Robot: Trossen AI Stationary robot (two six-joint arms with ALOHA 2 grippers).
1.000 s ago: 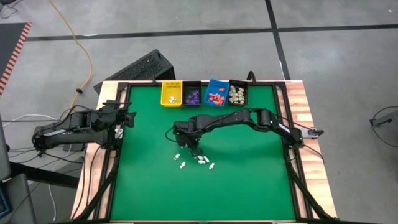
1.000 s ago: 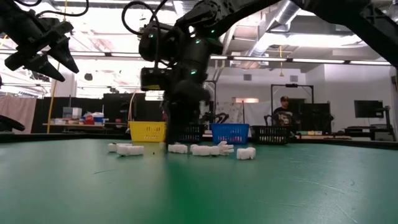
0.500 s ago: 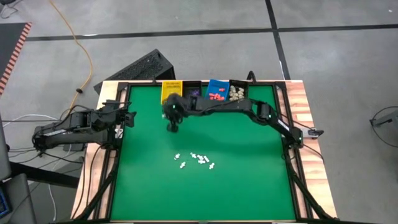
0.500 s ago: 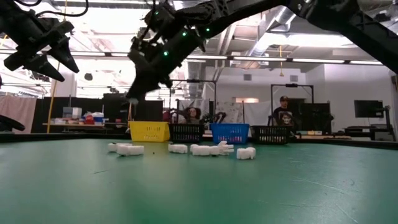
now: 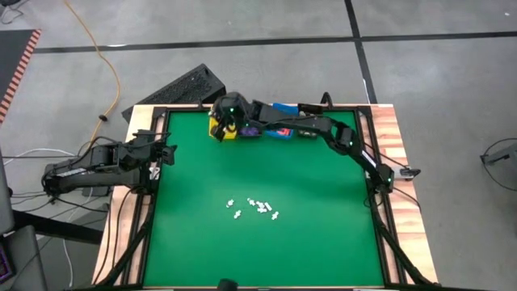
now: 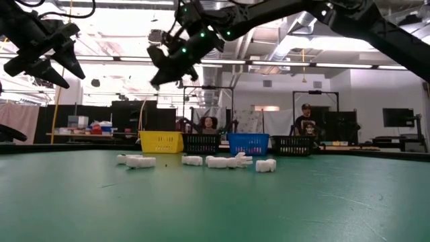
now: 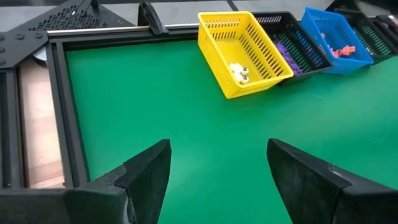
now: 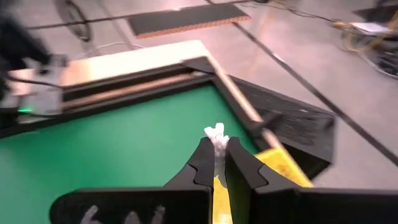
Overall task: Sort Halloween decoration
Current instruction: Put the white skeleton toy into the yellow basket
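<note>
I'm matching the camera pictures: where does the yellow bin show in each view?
High view: yellow bin at the mat's far edge, mostly under the right hand.
Low view: far back, left of centre.
Left wrist view: upper middle.
Right wrist view: behind the hand.
Shared landmark: the blue bin.

The desk [image 5: 202, 242] stands on a grey concrete floor [image 5: 436, 73] crossed by dark tape lines — an orange cable [image 5: 103, 65] snakes off beyond its far left corner. Behind the desk the room is a bright workshop: ceiling pipes, strip lights, monitors, and a seated person [image 6: 308, 124].
</note>
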